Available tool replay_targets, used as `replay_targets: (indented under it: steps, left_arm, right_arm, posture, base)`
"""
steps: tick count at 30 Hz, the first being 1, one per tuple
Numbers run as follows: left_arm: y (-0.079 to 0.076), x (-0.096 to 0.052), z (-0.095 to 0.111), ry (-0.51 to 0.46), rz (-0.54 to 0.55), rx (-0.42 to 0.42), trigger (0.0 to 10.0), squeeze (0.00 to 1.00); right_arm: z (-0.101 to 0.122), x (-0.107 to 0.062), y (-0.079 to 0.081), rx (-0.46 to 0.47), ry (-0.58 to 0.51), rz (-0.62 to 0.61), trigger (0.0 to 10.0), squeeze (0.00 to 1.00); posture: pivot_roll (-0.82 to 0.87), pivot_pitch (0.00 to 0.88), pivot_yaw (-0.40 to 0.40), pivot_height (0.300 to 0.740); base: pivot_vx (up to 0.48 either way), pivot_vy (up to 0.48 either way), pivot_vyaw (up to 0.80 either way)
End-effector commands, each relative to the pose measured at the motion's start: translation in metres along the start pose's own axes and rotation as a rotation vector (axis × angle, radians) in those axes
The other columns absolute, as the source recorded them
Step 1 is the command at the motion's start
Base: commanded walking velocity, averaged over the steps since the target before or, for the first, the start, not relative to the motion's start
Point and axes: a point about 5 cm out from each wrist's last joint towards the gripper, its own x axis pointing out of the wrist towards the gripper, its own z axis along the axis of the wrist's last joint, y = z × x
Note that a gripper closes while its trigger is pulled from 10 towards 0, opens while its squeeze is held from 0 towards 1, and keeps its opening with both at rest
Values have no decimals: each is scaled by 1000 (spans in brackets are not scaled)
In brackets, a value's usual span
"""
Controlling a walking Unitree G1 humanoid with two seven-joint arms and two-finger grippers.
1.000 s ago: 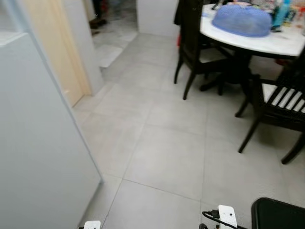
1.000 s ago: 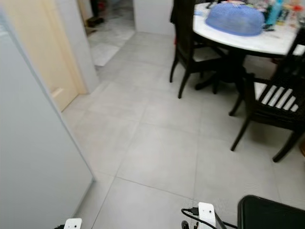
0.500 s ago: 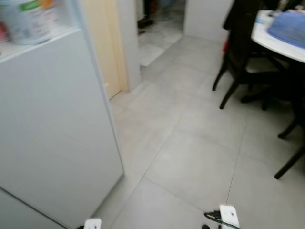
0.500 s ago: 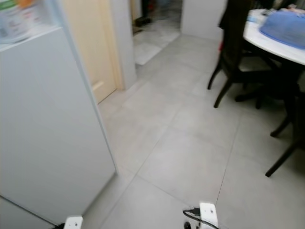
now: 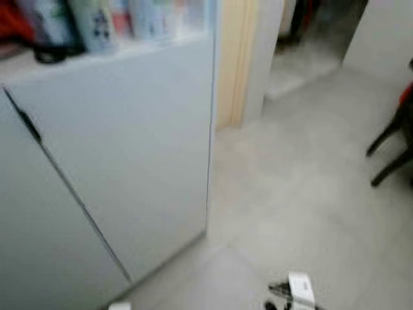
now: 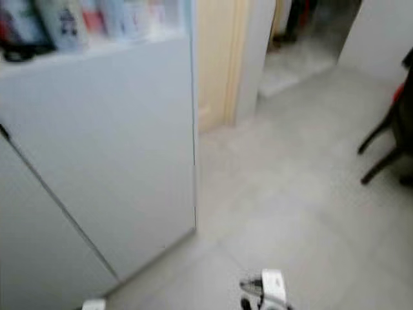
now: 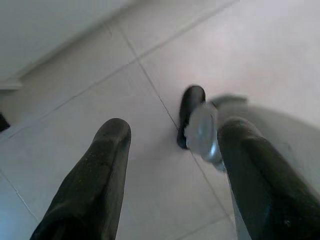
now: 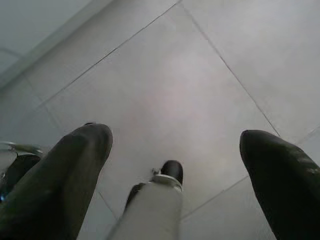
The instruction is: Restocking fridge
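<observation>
Across the left half of my head view stands a white cabinet, blurred, its open shelf along the upper left of the frame lined with bottles I can't identify. At the upper middle I see a cream door frame, with grey floor tiles lower right. Both arms hang idle over the tiles: my left gripper and right gripper each show fingers spread wide, holding nothing.
</observation>
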Motion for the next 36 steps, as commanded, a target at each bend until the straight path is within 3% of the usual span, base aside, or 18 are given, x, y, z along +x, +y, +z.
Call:
replay_targets:
  steps: [1,36]
  left_arm:
    - [-4,-1,-8,28,-4,-13,10000,0]
    - [-5,-1,-8,33,5,-31,10000,0]
  right_arm:
    - [-5,-2,-7,-2,15,-21,10000,0]
    - [-3,-2,-9,-47,27,-9,10000,0]
  posture:
    - [21,0,-35,740]
    - [26,0,-48,740]
  base:
    - [0,0,800]
    - [0,0,800]
